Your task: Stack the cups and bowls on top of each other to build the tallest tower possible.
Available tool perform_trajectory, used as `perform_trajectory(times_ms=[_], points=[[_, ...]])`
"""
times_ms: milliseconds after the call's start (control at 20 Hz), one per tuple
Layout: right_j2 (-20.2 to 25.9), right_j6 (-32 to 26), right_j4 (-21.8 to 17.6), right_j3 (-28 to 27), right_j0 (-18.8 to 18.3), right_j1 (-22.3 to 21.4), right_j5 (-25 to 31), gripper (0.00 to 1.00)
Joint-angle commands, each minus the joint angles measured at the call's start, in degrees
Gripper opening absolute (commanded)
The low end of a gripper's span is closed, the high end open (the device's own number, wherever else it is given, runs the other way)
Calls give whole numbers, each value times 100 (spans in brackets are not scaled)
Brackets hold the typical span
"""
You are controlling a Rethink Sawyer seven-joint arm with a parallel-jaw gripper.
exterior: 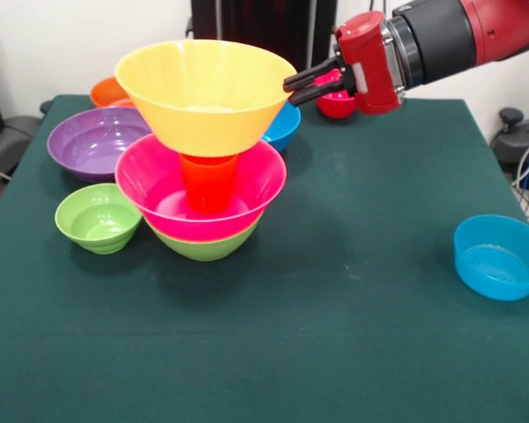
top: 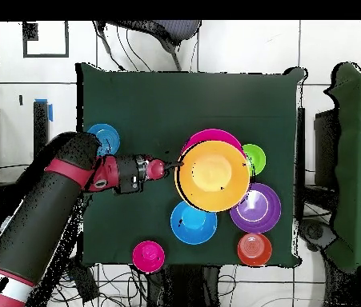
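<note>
Around the tower (exterior: 204,159) sit purple (exterior: 93,141) and small green bowls (exterior: 98,217); the hand (exterior: 293,88), fingers nearly together, touches its yellow bowl's rim (exterior: 282,66).

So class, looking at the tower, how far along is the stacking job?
Done: green bowl, pink bowl, orange cup and large yellow-orange bowl are stacked. In hand: the tool sits at that top bowl's rim. Left: the purple bowl, small green bowl, two blue bowls, orange bowl and small pink bowl.

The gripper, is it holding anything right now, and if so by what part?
It cannot be told. The gripper has its fingertips right at the rim of the big orange bowl topping the tower, but whether they pinch it is unclear.
</note>
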Motion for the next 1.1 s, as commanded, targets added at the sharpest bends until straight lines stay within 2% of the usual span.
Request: perform_trajectory(times_ms=[50, 1100], points=[[537, 93, -102, -302, -95, 278, 278, 0], [560, 68, -249, -210, -203, 246, -175, 0]])
